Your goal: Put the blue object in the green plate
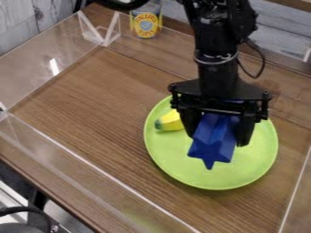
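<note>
Royal-blue matte angular star-like block (213,141) over the round lime-green shallow plastic plate (239,167), between fingers of the black robot gripper (216,127); gripper holding the block. Can't tell if block touches plate. Yellow toy banana (170,120) on plate, beside gripper. Yellow-and-white can (145,22) well apart, near clear plastic panel (49,59). Brown wooden table (104,114) underneath.

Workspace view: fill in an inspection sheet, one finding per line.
Surface: brown wood-grain tabletop.
Job's things: royal-blue angular star-like block at the claw, over the round lime-green plastic plate; contact with the plate unclear.
Clutter: yellow toy banana on the plate; yellow-and-white can at the back.
Gripper: claw around the block's upper part.
Cables: thin black cable beside the black arm.
Surroundings: pale wooden planks behind.
</note>
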Robot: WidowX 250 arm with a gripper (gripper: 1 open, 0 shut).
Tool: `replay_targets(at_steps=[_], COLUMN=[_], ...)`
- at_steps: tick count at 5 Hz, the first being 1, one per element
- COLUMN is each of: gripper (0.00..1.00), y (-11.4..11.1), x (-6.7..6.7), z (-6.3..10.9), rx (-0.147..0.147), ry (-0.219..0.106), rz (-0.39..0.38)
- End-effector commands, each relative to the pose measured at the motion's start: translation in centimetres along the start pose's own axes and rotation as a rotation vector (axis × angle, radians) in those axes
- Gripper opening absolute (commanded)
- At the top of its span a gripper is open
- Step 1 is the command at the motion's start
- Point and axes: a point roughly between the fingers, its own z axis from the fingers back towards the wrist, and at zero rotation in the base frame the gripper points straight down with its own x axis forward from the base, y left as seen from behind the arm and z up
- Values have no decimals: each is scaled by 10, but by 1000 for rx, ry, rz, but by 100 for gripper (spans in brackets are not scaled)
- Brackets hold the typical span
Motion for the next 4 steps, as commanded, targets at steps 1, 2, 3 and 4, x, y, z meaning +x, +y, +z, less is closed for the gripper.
replay_targets(at_steps=[1, 2, 3, 4], gripper=[100, 100, 100, 100], y=[0, 1, 2, 2], x=[5, 5, 4, 2], z=[15, 15, 16, 16], rx=[-22, -20, -18, -18], ry=[-59, -60, -60, -61], rz=[3, 8, 12, 15])
